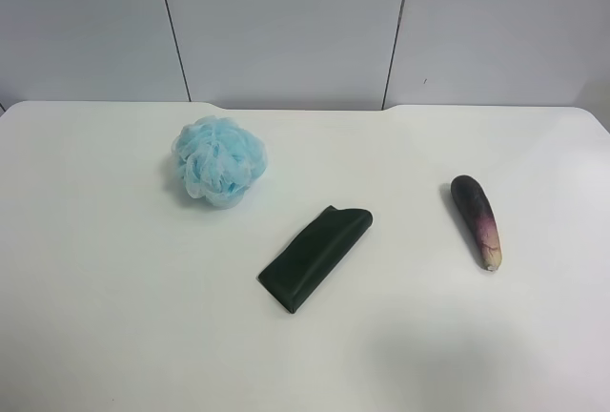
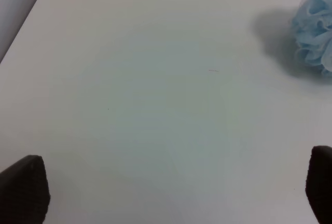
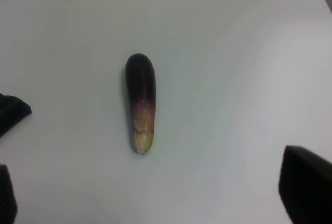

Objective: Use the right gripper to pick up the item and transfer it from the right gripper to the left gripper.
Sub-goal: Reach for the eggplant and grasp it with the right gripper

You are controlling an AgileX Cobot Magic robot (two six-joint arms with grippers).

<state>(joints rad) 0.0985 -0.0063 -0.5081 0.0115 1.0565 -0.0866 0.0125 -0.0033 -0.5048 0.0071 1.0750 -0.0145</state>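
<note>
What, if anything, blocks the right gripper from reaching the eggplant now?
Probably nothing, so yes: the eggplant lies alone on bare table ahead of the right gripper, whose jaws stand wide open. The cloth and pouf lie well aside.

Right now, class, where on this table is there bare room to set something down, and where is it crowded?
The widest bare stretch of the table lies at the exterior high view's left, below the blue pouf and beside the green cloth. Another lies between cloth and eggplant. Tightest: the gap between pouf and cloth.
</note>
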